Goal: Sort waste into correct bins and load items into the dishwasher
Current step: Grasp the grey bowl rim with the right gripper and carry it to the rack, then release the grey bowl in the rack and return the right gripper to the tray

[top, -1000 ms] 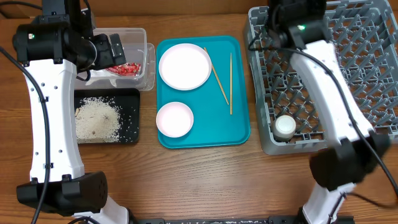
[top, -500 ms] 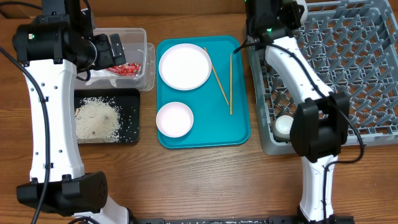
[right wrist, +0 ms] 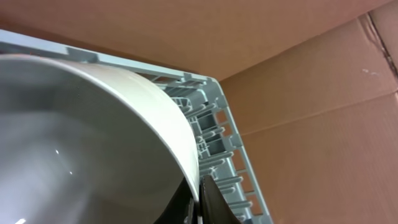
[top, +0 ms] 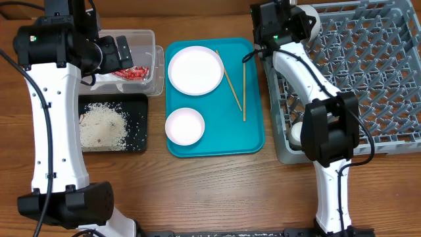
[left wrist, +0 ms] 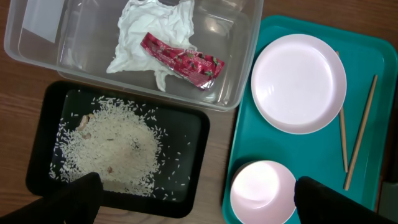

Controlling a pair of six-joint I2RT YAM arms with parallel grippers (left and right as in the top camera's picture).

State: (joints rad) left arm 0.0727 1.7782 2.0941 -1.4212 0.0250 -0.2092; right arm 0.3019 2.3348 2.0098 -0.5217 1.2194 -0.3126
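My right gripper [right wrist: 200, 186] is shut on the rim of the white bowl [right wrist: 93, 137], which it holds on edge over the far left corner of the grey dish rack [top: 368, 79]. From overhead the bowl [top: 312, 23] shows beside that wrist. My left gripper [left wrist: 202, 205] hangs open and empty above the clear tub, beside the black tray [left wrist: 193, 155] of rice scraps [left wrist: 112, 146]. The clear tub [left wrist: 242, 62] holds the red wrapper [left wrist: 183, 59] and the white napkin [left wrist: 146, 37]. The large plate [top: 195, 70] and two chopsticks [top: 244, 85] lie on the teal tray [top: 253, 138].
A small white cup [top: 301, 133] stands in the rack's near left corner. Brown cardboard walls rise behind the rack [right wrist: 217, 124]. The right arm stretches along the rack's left side.
The right arm has come down at the rack's far left corner, carrying the bowl along. The left arm has not moved.
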